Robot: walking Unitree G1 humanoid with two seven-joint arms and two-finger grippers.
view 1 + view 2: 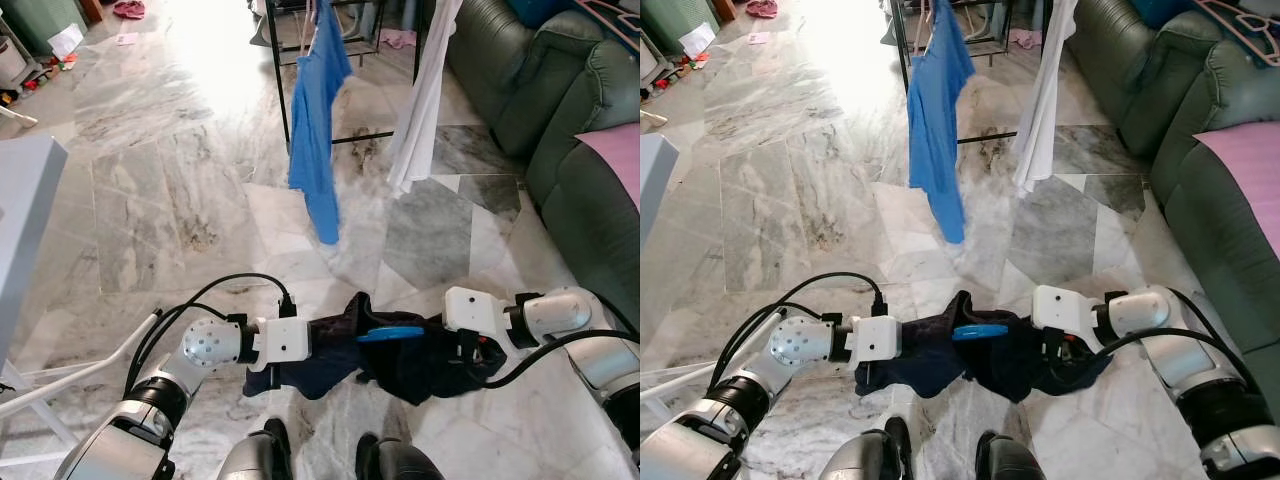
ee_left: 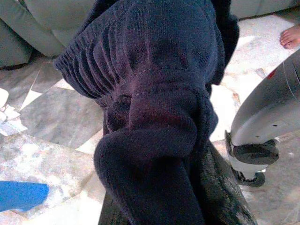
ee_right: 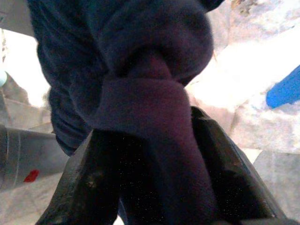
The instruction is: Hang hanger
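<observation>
Had both grippers, left [image 1: 318, 345] and right [image 1: 452, 352], clamped onto crumpled dark navy knit garment [image 1: 400, 362] wrapped around blue plastic hanger [image 1: 390, 334].

Dark navy garment [image 1: 400, 365]: soft matt knit cloth, ribbed and gathered in the left wrist view; hanger [image 1: 390, 334] on it: smooth blue plastic; floor [image 1: 180, 200]: polished grey-white marble, veined, glossy with glare; arms: silver metal with white plastic housings; sofa [image 1: 570, 130]: green, leather-like, slight sheen; hanging shirt [image 1: 315, 130]: thin blue cloth; rack [image 1: 278, 80]: black metal.
</observation>
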